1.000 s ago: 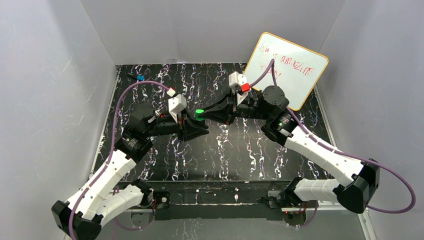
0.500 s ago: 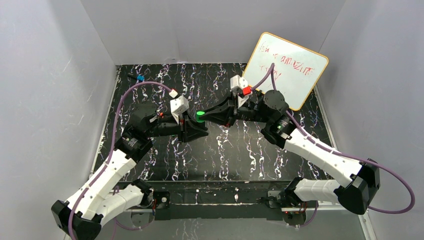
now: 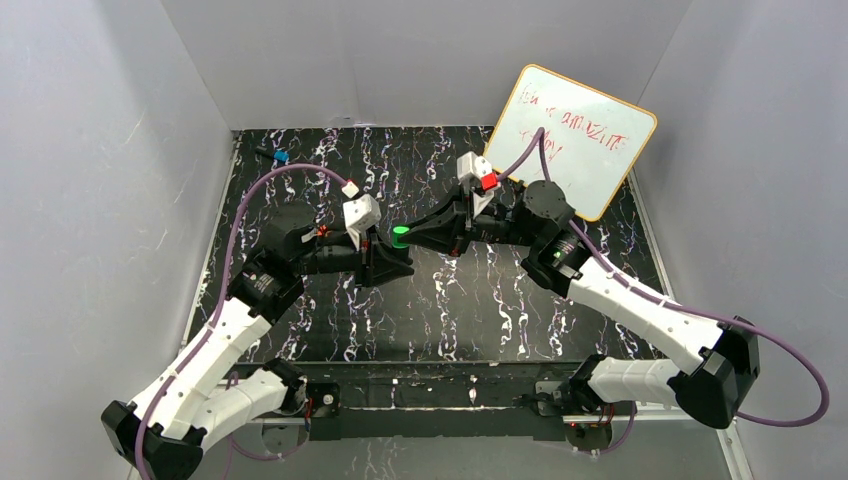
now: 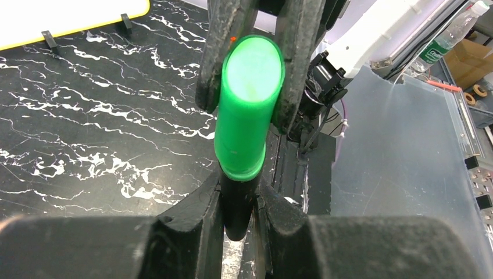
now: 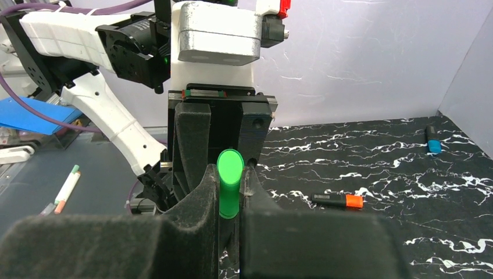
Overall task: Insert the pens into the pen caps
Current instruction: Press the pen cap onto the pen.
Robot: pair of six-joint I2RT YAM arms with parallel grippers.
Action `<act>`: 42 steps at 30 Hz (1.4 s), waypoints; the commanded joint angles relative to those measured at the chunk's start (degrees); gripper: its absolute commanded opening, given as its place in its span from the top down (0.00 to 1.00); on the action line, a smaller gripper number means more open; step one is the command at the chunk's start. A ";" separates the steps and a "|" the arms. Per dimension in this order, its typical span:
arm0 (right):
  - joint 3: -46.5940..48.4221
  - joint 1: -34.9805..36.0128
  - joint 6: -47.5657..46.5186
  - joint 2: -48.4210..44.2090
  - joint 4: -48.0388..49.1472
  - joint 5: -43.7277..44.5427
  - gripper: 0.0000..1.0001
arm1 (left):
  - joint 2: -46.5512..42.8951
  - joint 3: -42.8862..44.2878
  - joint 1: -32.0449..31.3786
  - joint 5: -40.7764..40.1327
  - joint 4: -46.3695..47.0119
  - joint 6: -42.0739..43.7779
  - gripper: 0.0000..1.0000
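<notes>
Now the green cap (image 4: 247,110) and black pen (image 4: 236,218) share one axis, running straight from left fingers to right fingers. Left gripper (image 4: 238,195) is clamped on the pen barrel. Right gripper (image 5: 230,177) is clamped on the cap, just ahead of the left fingertips, with the cap's skirt over the barrel. Compared with a second ago the grippers stand about as far apart, and the cap has shifted slightly toward the bases.

White shells, black joints on left arm (image 3: 215,345), right arm (image 3: 640,305). Purple cables (image 3: 300,167). Matte black fingers (image 5: 104,247). Red tab (image 3: 489,182) on right wrist.
</notes>
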 commanded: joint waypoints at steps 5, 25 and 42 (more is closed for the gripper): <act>-5.87 2.21 0.91 3.36 -17.81 -10.87 0.99 | -3.43 6.89 0.65 -5.59 12.67 1.38 1.00; -7.06 3.86 1.55 6.57 -22.08 -15.07 0.99 | -5.07 6.55 0.65 -12.33 16.12 2.09 1.00; -11.28 6.13 2.76 7.47 -21.36 -16.79 0.99 | -5.66 5.71 0.65 -15.01 21.55 0.95 1.00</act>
